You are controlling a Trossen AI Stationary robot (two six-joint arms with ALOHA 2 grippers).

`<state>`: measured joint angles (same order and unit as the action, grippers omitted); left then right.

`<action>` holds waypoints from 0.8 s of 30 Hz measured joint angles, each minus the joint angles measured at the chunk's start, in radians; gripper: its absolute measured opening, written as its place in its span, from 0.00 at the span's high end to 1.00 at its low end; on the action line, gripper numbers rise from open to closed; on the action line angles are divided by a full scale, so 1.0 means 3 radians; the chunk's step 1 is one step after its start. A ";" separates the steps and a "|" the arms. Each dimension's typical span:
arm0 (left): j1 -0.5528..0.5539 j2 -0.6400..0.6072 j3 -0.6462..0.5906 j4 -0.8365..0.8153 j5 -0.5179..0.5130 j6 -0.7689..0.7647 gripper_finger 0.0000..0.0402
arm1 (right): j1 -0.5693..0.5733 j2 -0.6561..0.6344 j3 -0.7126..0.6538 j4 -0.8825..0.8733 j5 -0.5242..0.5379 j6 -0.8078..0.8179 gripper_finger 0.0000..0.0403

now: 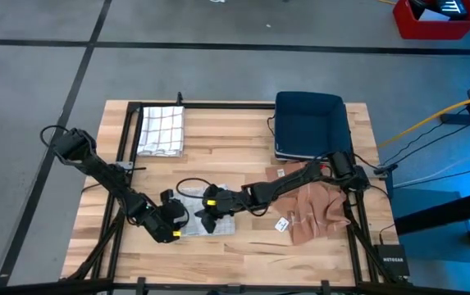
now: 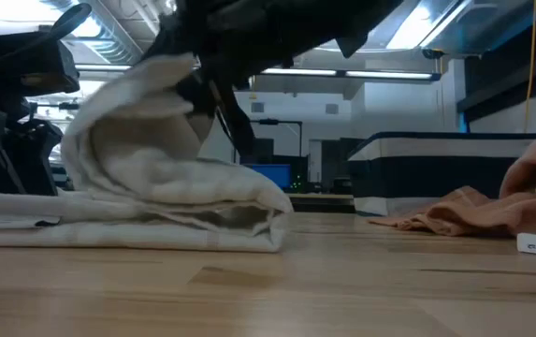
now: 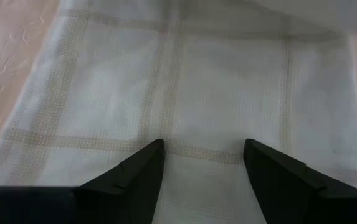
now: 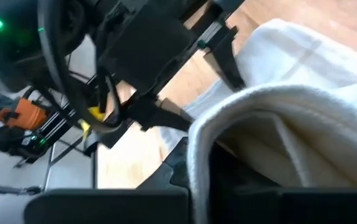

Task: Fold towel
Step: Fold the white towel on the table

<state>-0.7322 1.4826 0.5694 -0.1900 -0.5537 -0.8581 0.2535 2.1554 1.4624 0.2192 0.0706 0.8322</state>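
Note:
A white towel point(image 1: 225, 224) with pale checks lies near the table's front edge, left of the middle. One part of it point(image 2: 146, 140) is raised in a hump over the flat layer point(image 2: 118, 232) on the wood. My right gripper point(image 2: 202, 80) reaches in from the table's right and is shut on that raised part. My left gripper point(image 3: 203, 155) comes from the left, at the towel's left end point(image 1: 175, 223). It is open, with both fingers low over the flat cloth point(image 3: 215, 74). My left gripper may touch the flat layer with its fingertips point(image 3: 147, 163); I cannot tell. My right gripper holds the towel's raised part at its top point(image 2: 185, 67), slanting down from the table's right. A rounded fold point(image 4: 259, 109) curls over the fingers and hides the place of contact. The raised cloth arches slack, and the lower layer stays on the table.
A second checked towel point(image 1: 161, 129) lies folded at the far left. A dark blue bin point(image 1: 310, 123) stands at the far right. A brown cloth point(image 1: 315, 210) with a white tag lies crumpled at the right, under my right arm. A black frame point(image 1: 128, 139) edges the table.

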 joint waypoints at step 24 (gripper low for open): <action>-0.0244 -0.0810 0.1057 -0.2364 0.0776 -0.0737 0.47 | -0.0006 0.0133 0.0005 0.0254 0.0179 0.0142 0.48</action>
<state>-0.8055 1.2396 0.8864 -0.8992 -0.3210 -1.0792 0.2517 2.1952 1.4639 0.2953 0.1242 0.8747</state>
